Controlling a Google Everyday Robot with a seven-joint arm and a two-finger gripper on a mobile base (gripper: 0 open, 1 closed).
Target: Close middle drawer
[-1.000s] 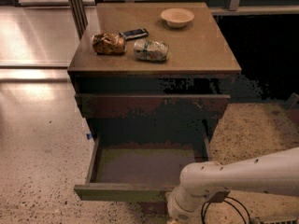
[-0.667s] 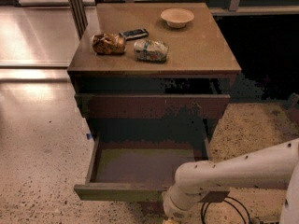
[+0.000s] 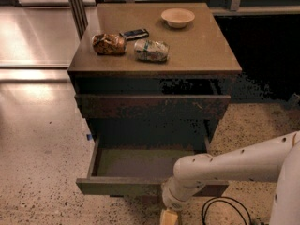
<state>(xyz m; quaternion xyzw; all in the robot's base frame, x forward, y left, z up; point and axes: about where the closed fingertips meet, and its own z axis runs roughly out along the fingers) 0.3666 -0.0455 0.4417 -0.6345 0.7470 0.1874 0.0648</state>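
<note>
The middle drawer (image 3: 123,186) is pulled far out from the brown cabinet (image 3: 154,71). Its dark front with greenish patches faces me and its olive-grey floor (image 3: 140,162) is bare. My white arm (image 3: 234,165) reaches in from the right. Its wrist is low against the right part of the drawer's front. My gripper (image 3: 169,216) hangs below the wrist at the frame's bottom edge, in front of the drawer's front and mostly cut off.
A reddish-brown drawer front (image 3: 152,106) above stands slightly out. On the cabinet top are a pale bowl (image 3: 177,18), a brown snack bag (image 3: 108,44), a dark flat device (image 3: 134,33) and a crumpled white-green packet (image 3: 151,50). A black cable (image 3: 220,209) lies on the speckled floor.
My arm's wrist has shifted slightly left along the drawer's front. The drawer has moved slightly in.
</note>
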